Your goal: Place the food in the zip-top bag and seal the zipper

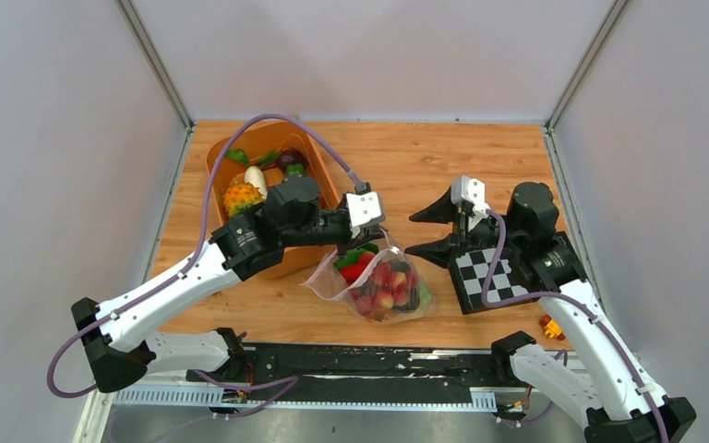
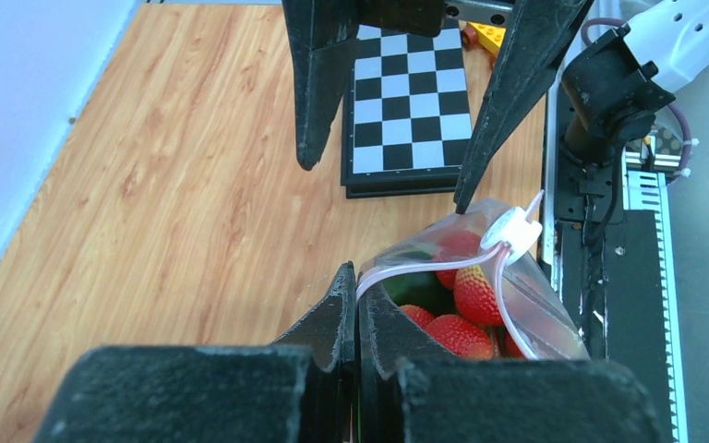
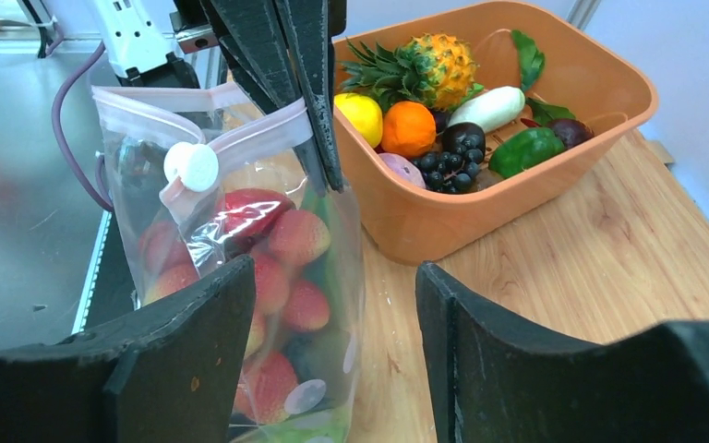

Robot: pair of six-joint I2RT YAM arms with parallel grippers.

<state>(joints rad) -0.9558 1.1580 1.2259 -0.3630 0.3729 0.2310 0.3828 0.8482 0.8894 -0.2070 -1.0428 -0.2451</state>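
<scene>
Seemingly soft and slippery, the zip-top bag (image 1: 383, 288) is best held at its zipper (image 2: 425, 266), where the left hand (image 2: 357, 277) pinches; right hand (image 1: 412, 234) gapes.

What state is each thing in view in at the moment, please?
zip-top bag, held upright, holding strawberries
zipper, open, slider at one end
left gripper, shut on the bag's mouth edge
right gripper, open, empty
orange tub, upright, holding toy produce
</scene>
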